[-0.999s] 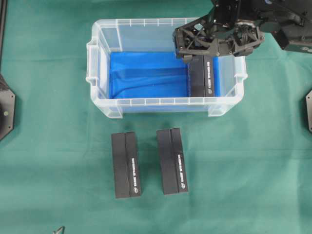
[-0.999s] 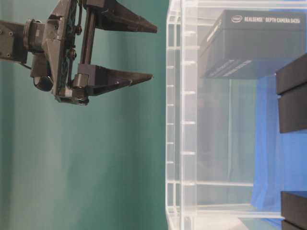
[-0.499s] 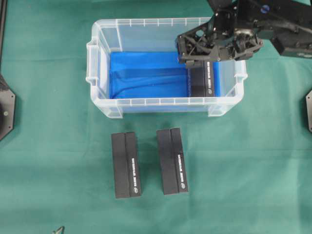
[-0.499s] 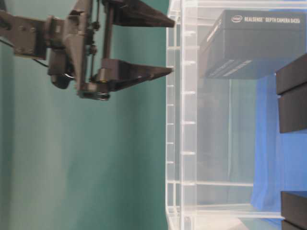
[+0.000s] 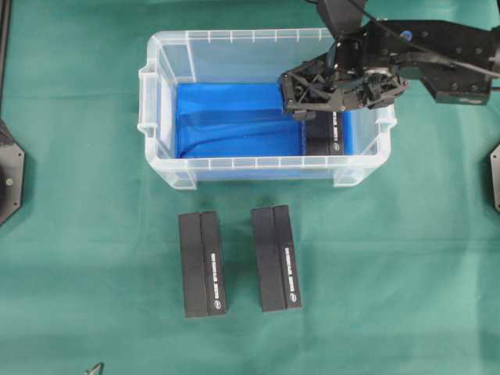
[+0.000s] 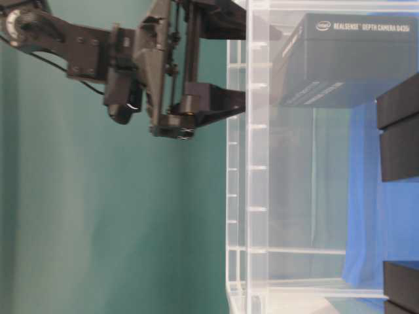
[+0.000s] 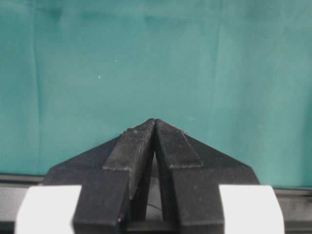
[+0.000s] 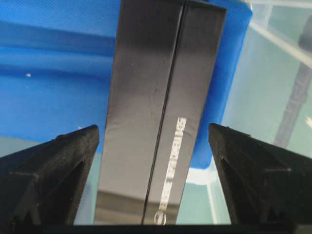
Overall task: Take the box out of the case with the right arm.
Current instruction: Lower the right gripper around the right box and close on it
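Green cloth [image 5: 94,234] covers the whole table, faintly creased. Even light. Two black boxes [image 5: 201,264] lie on it.

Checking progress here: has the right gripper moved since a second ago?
Yes. The right gripper, open, has come down into the tub; its fingers are now below the rim.

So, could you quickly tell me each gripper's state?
Left gripper: shut, holding nothing.
Right gripper: open, straddling the long black cardboard box, not gripping.
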Robot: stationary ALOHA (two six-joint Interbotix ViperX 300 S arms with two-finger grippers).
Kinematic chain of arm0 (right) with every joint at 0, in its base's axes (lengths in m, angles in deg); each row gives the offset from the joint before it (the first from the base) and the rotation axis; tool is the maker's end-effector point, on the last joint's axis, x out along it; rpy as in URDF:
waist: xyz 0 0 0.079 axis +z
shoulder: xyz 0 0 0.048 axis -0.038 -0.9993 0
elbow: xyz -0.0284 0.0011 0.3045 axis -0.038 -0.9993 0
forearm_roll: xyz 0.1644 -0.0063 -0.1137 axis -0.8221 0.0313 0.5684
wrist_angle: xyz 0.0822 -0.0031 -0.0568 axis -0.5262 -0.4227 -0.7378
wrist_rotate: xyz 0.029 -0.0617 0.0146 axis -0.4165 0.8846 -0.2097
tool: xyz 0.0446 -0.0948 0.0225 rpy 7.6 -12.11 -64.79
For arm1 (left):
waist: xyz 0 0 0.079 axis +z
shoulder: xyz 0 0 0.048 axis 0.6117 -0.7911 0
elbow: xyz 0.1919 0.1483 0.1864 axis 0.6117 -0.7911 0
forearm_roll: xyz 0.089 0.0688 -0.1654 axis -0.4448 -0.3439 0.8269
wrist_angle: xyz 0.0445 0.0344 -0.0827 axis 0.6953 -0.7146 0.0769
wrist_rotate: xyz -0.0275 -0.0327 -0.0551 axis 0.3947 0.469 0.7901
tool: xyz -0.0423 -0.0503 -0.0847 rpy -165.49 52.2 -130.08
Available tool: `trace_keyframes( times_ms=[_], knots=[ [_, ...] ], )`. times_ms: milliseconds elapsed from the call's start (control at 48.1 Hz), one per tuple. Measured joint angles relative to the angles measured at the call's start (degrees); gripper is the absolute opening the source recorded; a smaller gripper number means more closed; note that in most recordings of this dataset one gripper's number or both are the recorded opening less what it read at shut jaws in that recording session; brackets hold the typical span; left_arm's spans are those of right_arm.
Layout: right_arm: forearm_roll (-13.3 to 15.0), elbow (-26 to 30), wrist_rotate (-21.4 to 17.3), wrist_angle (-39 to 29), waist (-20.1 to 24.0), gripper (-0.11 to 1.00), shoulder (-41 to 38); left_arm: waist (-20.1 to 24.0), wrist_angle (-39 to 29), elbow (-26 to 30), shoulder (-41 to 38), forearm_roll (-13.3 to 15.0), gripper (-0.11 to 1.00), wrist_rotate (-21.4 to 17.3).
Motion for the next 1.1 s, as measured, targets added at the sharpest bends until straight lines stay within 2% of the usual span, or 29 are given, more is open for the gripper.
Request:
trace_keyframes(
  times_ms=[312,770,874,957,1103],
  knots=[
    [-0.5,-1.4,0.0,4.1,-0.2,0.91,-2.5,0.0,0.0,0.0,0.1,0.0,0.00,0.0],
    [-1.8,-1.1,0.0,4.4,-0.4,0.90,-3.3,0.0,0.2,0.0,0.0,0.1,0.00,0.0],
    [-1.8,-1.0,-0.4,4.3,-0.6,0.84,-3.3,0.0,0.3,-0.1,0.1,0.0,0.00,0.0],
    [-1.8,-0.9,-0.7,4.0,-0.6,0.66,-3.4,0.0,0.3,0.0,0.0,0.0,0.00,0.0],
    [-1.8,-0.7,-0.9,3.4,-0.6,0.65,-3.6,-0.1,0.3,0.0,0.0,0.1,0.00,0.0]
  ],
)
